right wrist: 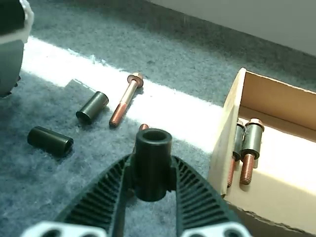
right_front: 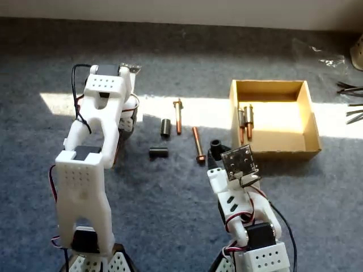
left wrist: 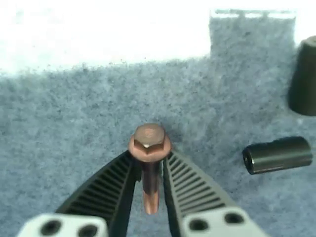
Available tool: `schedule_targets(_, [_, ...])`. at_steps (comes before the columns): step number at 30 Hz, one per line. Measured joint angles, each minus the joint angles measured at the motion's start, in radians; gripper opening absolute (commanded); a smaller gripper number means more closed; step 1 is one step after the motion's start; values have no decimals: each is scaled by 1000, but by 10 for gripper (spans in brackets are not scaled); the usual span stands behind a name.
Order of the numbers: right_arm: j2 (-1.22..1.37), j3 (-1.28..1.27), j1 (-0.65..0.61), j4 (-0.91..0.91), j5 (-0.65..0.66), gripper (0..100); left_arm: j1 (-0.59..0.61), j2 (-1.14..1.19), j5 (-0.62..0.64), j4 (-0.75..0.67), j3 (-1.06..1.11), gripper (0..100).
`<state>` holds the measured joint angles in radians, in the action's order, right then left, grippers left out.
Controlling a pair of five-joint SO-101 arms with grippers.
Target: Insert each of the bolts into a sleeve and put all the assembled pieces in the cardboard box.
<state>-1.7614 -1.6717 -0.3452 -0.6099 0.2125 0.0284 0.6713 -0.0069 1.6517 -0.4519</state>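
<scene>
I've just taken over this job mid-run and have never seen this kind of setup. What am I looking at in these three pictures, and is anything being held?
These are two small robot arms side by side on a grey carpet. The high view looks down on both: the left arm and the right arm. The other two pictures come from a camera on each wrist, looking along that arm's jaws. The left arm's jaws are shut on a copper-coloured bolt. The right arm's jaws are shut on a black sleeve. Lying loose on the carpet are two more sleeves and two more bolts. The cardboard box already holds two assembled pieces.
</scene>
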Motion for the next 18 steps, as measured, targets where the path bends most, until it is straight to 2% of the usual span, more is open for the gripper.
schedule_targets(6, [0,0,-63,5,2,4,0,-38,0,0,0,4])
schedule_targets(12, [0,0,-144,29,2,4,-9,-239,0,-5,35,4])
schedule_targets(18, [2,0,-204,80,2,4,-86,-466,0,-170,285,4])
